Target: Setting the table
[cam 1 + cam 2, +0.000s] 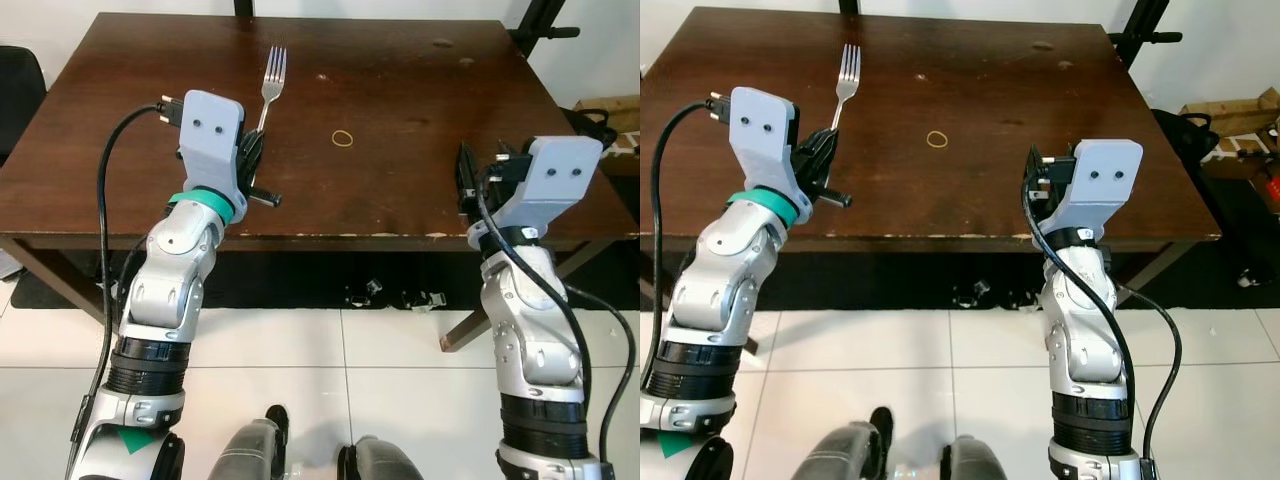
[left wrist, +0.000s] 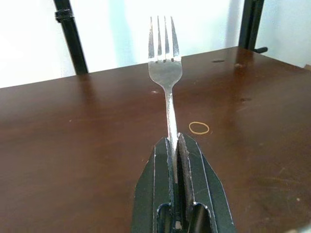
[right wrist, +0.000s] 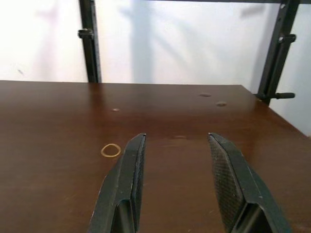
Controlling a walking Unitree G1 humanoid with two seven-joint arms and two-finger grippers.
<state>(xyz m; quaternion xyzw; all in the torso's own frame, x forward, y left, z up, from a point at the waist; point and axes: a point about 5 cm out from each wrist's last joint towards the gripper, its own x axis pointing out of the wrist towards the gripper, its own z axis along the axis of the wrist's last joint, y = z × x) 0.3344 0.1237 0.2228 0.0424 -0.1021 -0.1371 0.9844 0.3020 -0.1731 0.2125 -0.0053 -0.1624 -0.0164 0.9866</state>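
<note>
Left pincer (image 2: 174,145) clamped tight on the handle of a silver metal fork (image 2: 165,63), black fingers (image 2: 194,165) pressed flat against both sides of the stem. Fork sticks straight out past the fingertips, tines pointing away from the robot toward the far edge of the dark brown wooden worktop (image 1: 400,90). In the head views the fork (image 1: 272,85) sits over the left half of the worktop, tines end well up toward the far side; whether it rests on the surface or is just above it, cannot tell.

Right pincer (image 3: 175,145) spread wide, nothing between its two black fingers (image 3: 226,170). It hangs over the near right edge of the worktop (image 1: 1035,185), aimed across the surface.

Small yellow rubber band loop (image 1: 343,139) lies flat on the worktop about mid-width, between the two arms, well apart from the fork and clear of both pincers. Also seen in the wrist views: just beside the fork stem (image 2: 199,127) and off the right pincer's one finger (image 3: 111,150).

White tiled floor (image 1: 380,380) below the near worktop edge, a few bits of small debris (image 1: 390,295) under the worktop. Black stand poles (image 3: 90,43) against the white wall behind.
</note>
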